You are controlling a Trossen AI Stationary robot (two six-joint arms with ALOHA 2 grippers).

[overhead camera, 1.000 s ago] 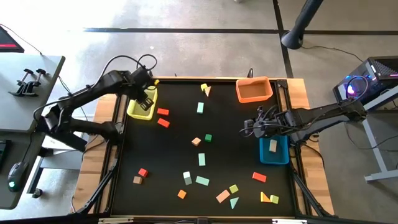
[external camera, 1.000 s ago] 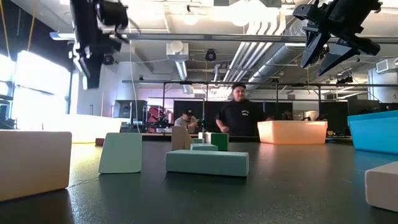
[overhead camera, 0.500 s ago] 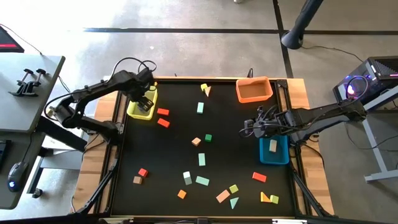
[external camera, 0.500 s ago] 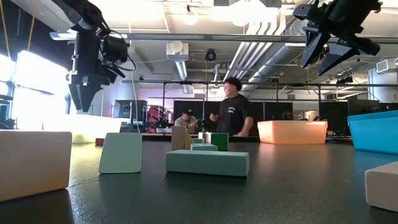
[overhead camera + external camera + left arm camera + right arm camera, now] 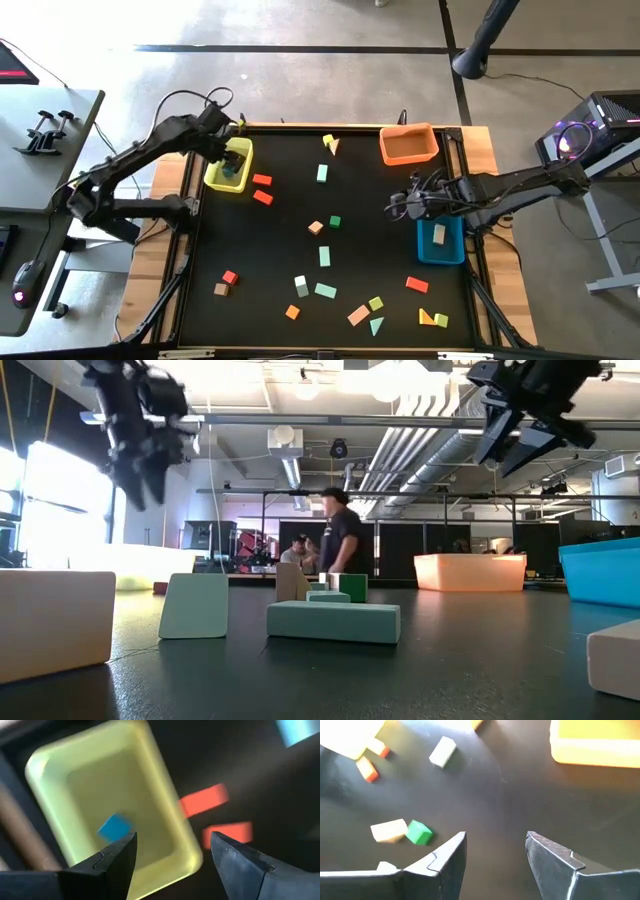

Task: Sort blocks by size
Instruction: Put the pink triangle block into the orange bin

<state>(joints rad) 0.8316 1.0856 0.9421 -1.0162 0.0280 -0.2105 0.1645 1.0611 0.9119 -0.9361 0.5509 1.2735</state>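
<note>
My left gripper (image 5: pixel 231 160) hangs open over the yellow bin (image 5: pixel 170 805) at the table's far left. A small blue block (image 5: pixel 115 826) shows inside that bin, below and clear of the fingers. Two red blocks (image 5: pixel 204 800) (image 5: pixel 227 834) lie on the black mat just beside the bin. My right gripper (image 5: pixel 397 207) is open above the mat, left of the blue bin (image 5: pixel 440 242), with nothing between its fingers (image 5: pixel 450 850). Beneath it, farther toward the middle, lie a green cube (image 5: pixel 418 832) and a tan block (image 5: pixel 389 830). Several more blocks are scattered over the near half.
The orange bin (image 5: pixel 408 145) stands at the far right. The blue bin holds a tan block (image 5: pixel 439 234). A mint bar (image 5: pixel 322 173) and yellow pieces (image 5: pixel 329 142) lie at the far middle. A person (image 5: pixel 340 545) walks in the room beyond the table.
My left gripper has opened above the yellow bin and shifted a little toward the table's left edge. My right gripper has kept still. The person in the background has walked to the left.
</note>
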